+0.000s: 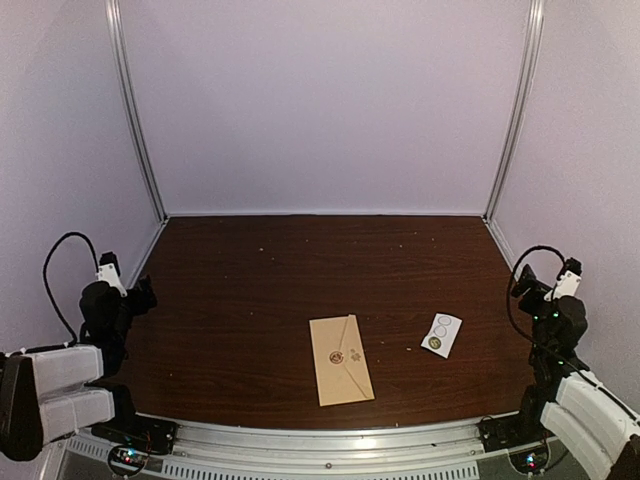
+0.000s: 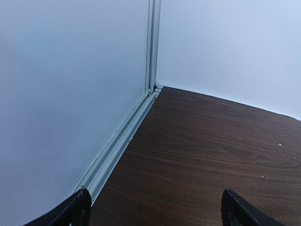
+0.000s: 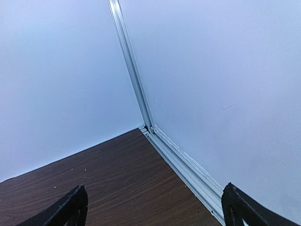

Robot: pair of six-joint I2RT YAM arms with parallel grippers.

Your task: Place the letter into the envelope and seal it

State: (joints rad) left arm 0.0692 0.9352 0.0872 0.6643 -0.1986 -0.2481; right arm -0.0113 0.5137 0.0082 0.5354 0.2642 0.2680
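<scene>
The tan kraft envelope (image 1: 341, 359) lies flat on the dark wood table (image 1: 260, 290), near the front middle. Its pointed flap is folded down and a round dark sticker sits at the flap's tip. No separate letter shows. My left gripper (image 1: 146, 293) is folded back at the left edge, open and empty; in the left wrist view (image 2: 155, 212) its fingertips (image 2: 75, 209) stand wide apart over bare table. My right gripper (image 1: 520, 282) is folded back at the right edge, open and empty; the right wrist view (image 3: 155, 212) shows only the back right corner.
A small white sticker card (image 1: 441, 334) with round dots lies right of the envelope. White walls with aluminium corner posts (image 1: 136, 110) enclose the table on three sides. A metal rail (image 1: 330, 440) runs along the front edge.
</scene>
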